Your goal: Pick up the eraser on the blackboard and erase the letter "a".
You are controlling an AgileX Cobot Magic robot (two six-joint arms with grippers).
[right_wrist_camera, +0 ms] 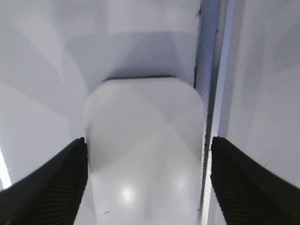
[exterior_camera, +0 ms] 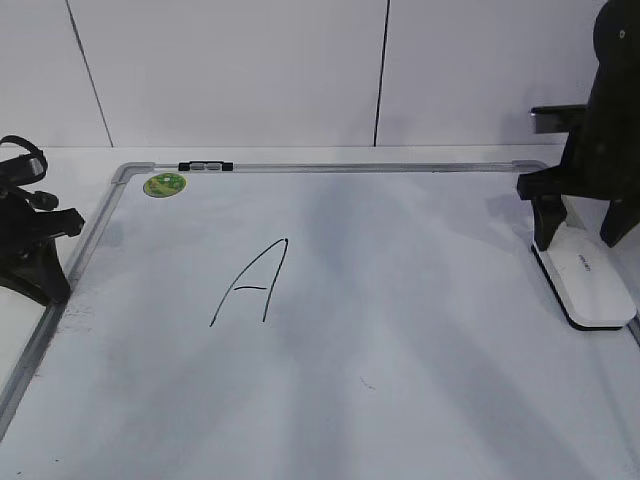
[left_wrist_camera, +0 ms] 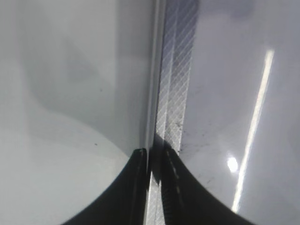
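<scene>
The flat white plastic eraser (right_wrist_camera: 145,150) lies at three o'clock on the white silver-framed blackboard (exterior_camera: 400,330), between the spread fingers of the right pincer (right_wrist_camera: 147,180). A good grasp squeezes its long sides squarely. The left pincer (left_wrist_camera: 154,187) looks pressed together

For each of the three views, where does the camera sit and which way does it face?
Exterior view: in front, slanting down on the large white silver-framed board; both arms show.
Left wrist view: looks down on the board's metal frame; shut left gripper shows.
Right wrist view: looks down on the flat white plastic eraser; open right gripper straddles it.
Shared: eraser and frame appear in the exterior view too.
</scene>
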